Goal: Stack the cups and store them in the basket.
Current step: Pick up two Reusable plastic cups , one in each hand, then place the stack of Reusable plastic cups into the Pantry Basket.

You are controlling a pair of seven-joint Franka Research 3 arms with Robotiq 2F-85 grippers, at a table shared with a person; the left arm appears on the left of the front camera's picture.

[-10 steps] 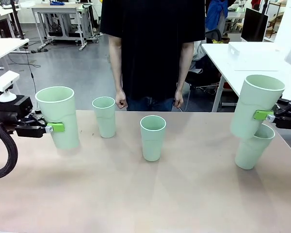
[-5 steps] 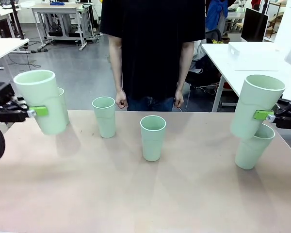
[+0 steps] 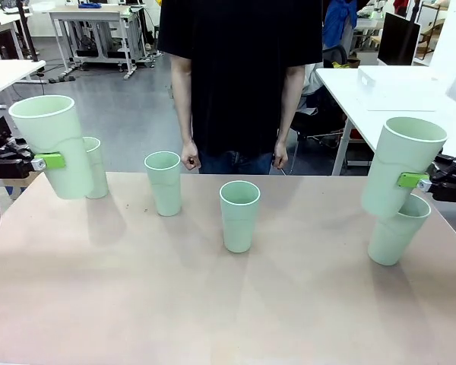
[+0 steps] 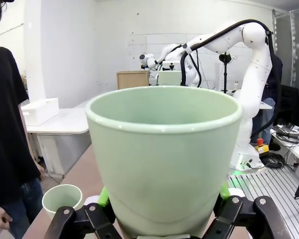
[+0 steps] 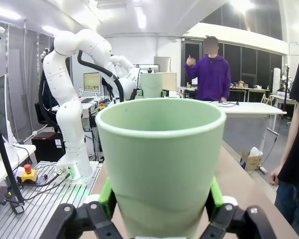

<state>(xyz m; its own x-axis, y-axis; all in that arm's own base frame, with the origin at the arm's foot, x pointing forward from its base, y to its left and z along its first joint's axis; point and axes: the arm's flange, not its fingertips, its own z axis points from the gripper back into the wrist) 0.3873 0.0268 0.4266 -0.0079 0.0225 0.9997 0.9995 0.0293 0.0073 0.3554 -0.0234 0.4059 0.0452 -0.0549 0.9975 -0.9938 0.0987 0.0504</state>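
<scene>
Left gripper (image 3: 53,161) pinches the left cup (image 3: 49,133) at frame left — right gripper (image 3: 407,181) clamps the right cup (image 3: 404,152) at frame right.

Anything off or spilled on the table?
Nothing spilled or damaged. Only oddity: the cup in the left gripper and the cup in the right gripper both lean outward, off the table; the two middle cups stand upright.

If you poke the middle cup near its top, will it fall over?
Probably. The middle cup is tall with a base narrower than its rim, so it likely tips. It looks empty and plastic, so probably light.
</scene>
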